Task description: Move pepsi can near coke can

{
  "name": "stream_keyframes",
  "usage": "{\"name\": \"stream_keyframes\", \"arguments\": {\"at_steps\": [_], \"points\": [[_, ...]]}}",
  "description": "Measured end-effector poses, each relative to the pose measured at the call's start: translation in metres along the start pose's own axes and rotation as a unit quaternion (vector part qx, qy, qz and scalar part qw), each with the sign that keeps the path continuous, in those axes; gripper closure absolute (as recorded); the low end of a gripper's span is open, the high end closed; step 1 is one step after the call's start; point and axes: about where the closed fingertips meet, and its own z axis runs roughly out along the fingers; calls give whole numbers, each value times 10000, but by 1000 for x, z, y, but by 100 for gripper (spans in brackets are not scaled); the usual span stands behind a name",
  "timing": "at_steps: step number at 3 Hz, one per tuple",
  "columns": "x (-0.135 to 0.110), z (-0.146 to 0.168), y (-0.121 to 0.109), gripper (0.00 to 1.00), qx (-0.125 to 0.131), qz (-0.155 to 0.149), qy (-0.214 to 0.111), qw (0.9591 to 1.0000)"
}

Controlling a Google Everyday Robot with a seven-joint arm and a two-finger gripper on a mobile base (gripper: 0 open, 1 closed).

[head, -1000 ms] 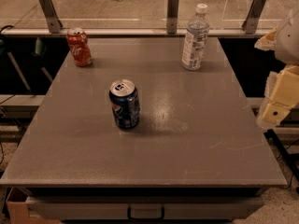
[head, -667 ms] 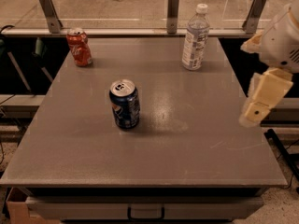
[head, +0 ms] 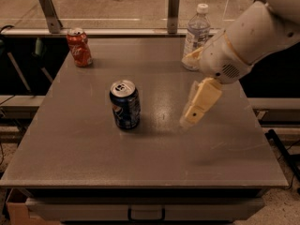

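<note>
Room: pale tan floor (head: 117,3) beyond the far edge. A light rail (head: 122,31) runs along that edge with three upright metal posts (head: 47,8) on it. Dark gaps lie to either side.

Counter (head: 93,158): grey, flat, matte with a faint sheen near the middle. A drawer handle (head: 146,214) sits under the front edge at 6 o'clock.

Robot arm (head: 248,36): white and cream, enters from 2 o'clock. The end effector (head: 190,118) points down over the counter at 3 o'clock from the pepsi can, apart from it. It is open; it holds nothing.

Clear water bottle (head: 197,34): upright at 1 o'clock, partly behind the arm.

Pepsi can (head: 125,104): upright near the counter's centre, slightly toward 9 o'clock.

Coke can (head: 78,47): upright in the 11 o'clock corner, well apart from the pepsi can.
</note>
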Motion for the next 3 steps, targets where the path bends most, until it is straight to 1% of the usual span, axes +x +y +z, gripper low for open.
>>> {"name": "stream_keyframes", "arguments": {"at_steps": [1, 2, 3], "points": [[-47, 51, 18, 0, -576, -134, -1025, 9930], [-70, 79, 29, 0, -874, -173, -1631, 9826], [-83, 102, 29, 18, -1015, -66, -2064, 9732]]}}
